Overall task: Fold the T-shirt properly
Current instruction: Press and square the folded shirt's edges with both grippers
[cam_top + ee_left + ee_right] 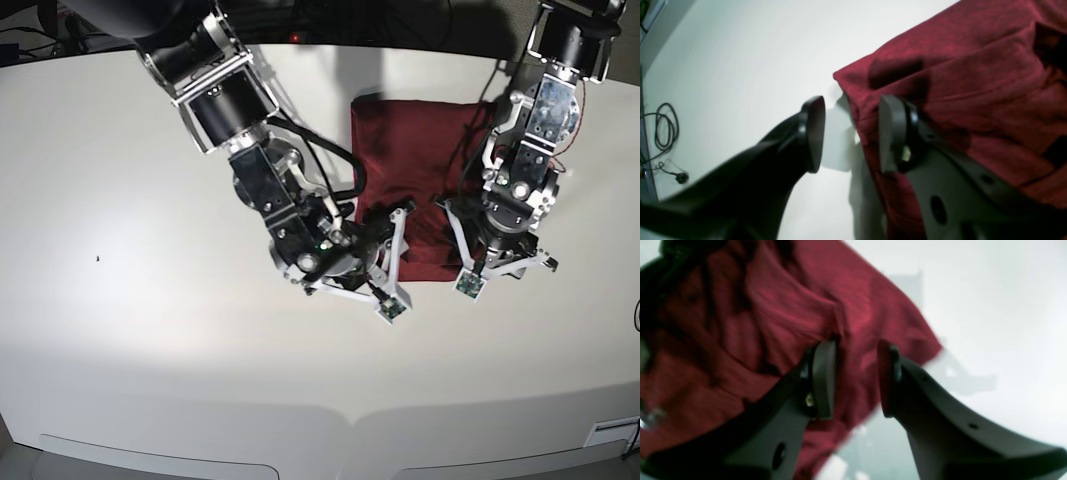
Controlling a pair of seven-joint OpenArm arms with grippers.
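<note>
On the white table, toward its far right part, lies the dark red T-shirt of thin, wrinkly jersey fabric, folded into a roughly rectangular block with soft creases running across it.

Both arms reach down at its near edge. The left pincer has its two flat, black, paddle-shaped fingers parted, with a clear gap between them; it straddles the shirt's corner, one finger over bare table, the other over the cloth. Nothing is clamped between them, and whether the pads touch the fabric I cannot tell.

The right pincer is likewise released, its matte black fingers spread apart above a rumpled red edge, where folds bunch into deep, shadowed ridges. That view is blurred.

A coiled black cable lies on the table near its edge in the left wrist view.
</note>
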